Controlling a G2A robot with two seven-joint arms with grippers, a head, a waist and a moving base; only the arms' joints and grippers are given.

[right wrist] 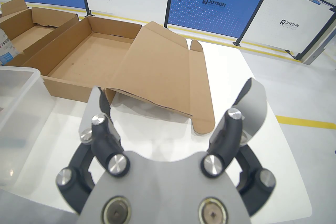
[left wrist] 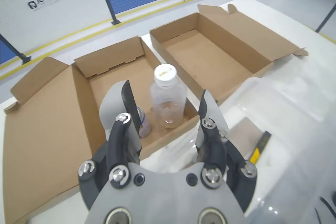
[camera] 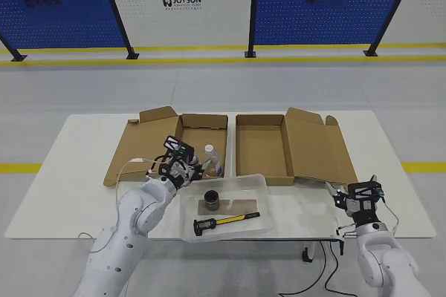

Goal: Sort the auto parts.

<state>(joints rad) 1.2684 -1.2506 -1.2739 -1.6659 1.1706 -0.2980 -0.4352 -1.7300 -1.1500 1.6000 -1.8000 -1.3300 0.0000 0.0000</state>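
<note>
Auto parts [camera: 238, 206]: found lying in the clear bin [camera: 230, 180] at the near edge of the table [camera: 74, 185], about mid-width. Counted a dark round part [camera: 210, 198], a flat brown plate [camera: 241, 203] beneath it, and a black-and-yellow tool [camera: 224, 220] along the bin's near wall, with its right end at the plate's near edge. Noted two cardboard boxes side by side behind the bin, lids folded outward. Saw in the left box [camera: 204, 141] an upright capped bottle [left wrist: 168, 99] and a small can [left wrist: 143, 122], both close against its near wall, toward the corner nearest the bin. Saw brown floor from wall to wall in the right box [camera: 262, 148]. Found the left gripper [left wrist: 166, 89] hovering above the left box's near wall, just beside the bin's far left corner, fingers spread wide with nothing gripped. Found the right gripper [right wrist: 174, 86] over white tabletop near the table's near right corner, fingers likewise spread wide and holding nothing, tips just short of the edge of the right box's lid flap [right wrist: 162, 72], well apart from the bin.
</note>
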